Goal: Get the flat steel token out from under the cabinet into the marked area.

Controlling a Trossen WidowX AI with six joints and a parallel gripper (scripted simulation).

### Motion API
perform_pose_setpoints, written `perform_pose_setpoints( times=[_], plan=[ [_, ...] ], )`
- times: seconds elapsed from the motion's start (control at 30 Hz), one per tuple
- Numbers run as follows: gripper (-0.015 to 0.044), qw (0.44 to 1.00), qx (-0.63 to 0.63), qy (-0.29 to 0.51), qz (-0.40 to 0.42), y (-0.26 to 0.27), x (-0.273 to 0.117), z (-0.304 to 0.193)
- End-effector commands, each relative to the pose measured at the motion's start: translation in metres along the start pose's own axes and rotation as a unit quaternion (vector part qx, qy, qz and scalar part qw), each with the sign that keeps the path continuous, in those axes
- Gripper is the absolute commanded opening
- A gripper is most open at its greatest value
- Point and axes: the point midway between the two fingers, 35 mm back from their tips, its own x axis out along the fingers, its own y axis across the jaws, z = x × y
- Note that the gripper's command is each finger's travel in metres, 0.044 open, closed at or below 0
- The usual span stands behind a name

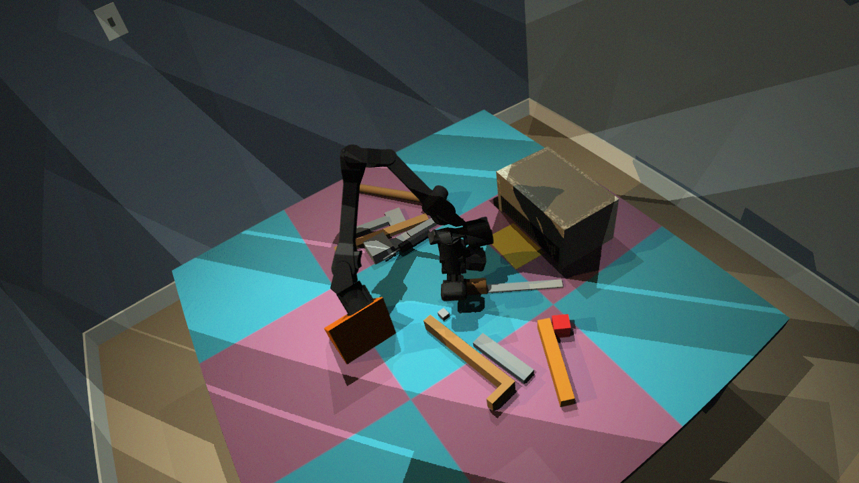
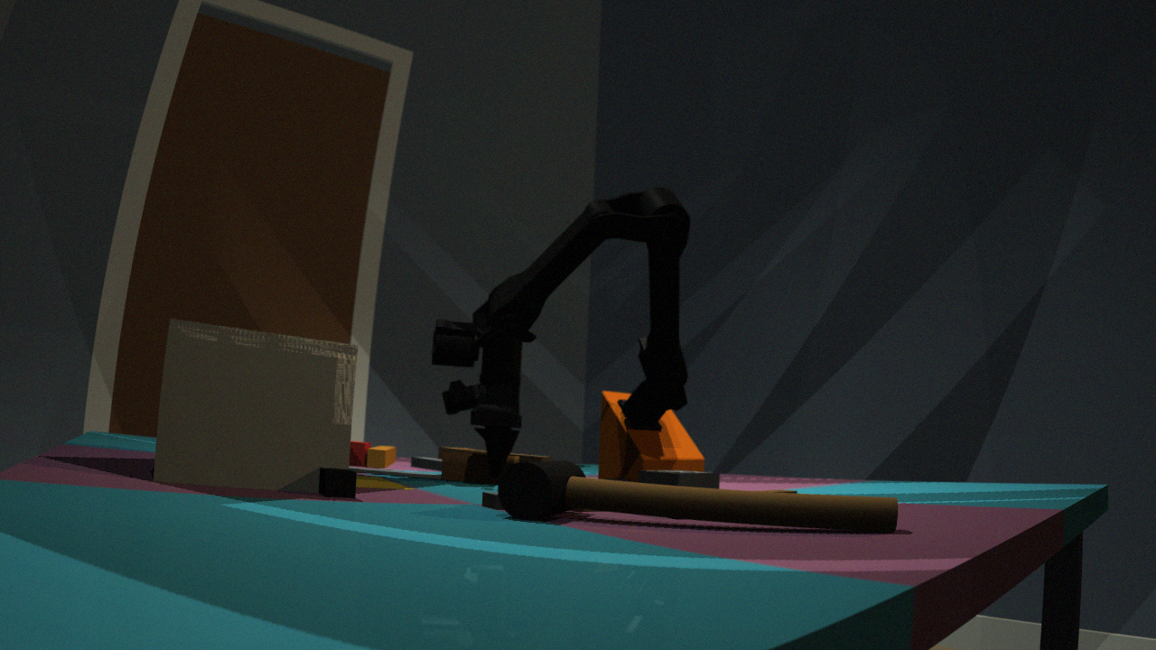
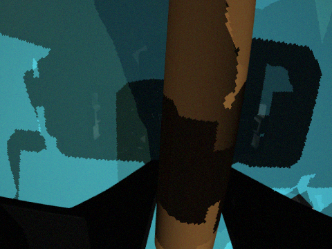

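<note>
The tan cabinet [image 1: 555, 183] [image 2: 250, 403] stands at the back of the table; its lower front is in shadow. The yellow marked area [image 1: 514, 247] [image 2: 383, 482] lies in front of it. The steel token cannot be made out in any view. My gripper [image 2: 497, 471] [image 3: 187, 170] points down and is shut on the round wooden handle [image 1: 478, 286] [image 3: 204, 86] of a tool. Its long flat grey blade [image 1: 525, 286] points right in the top view, in front of the marked area and outside it. Whether the tool touches the table is unclear.
Near the front lie an L-shaped wooden stick [image 1: 465, 352], a grey bar [image 1: 503, 359], and an orange bar [image 1: 556, 363] with a red block [image 1: 561, 325]. A mallet [image 1: 389, 193] [image 2: 727, 499] and grey hammer-like pieces [image 1: 379, 246] lie behind the arm.
</note>
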Motion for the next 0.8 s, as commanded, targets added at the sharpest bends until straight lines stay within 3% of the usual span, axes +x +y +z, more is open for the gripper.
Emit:
perform_pose_setpoints(
  times=[0.0, 0.77],
  plan=[
    [0.0000, 1.000, -0.002, -0.002, 0.004, 0.005, -0.002, -0.002],
    [0.0000, 1.000, -0.002, -0.002, 0.004, 0.025, -0.002, -0.017]
  ],
)
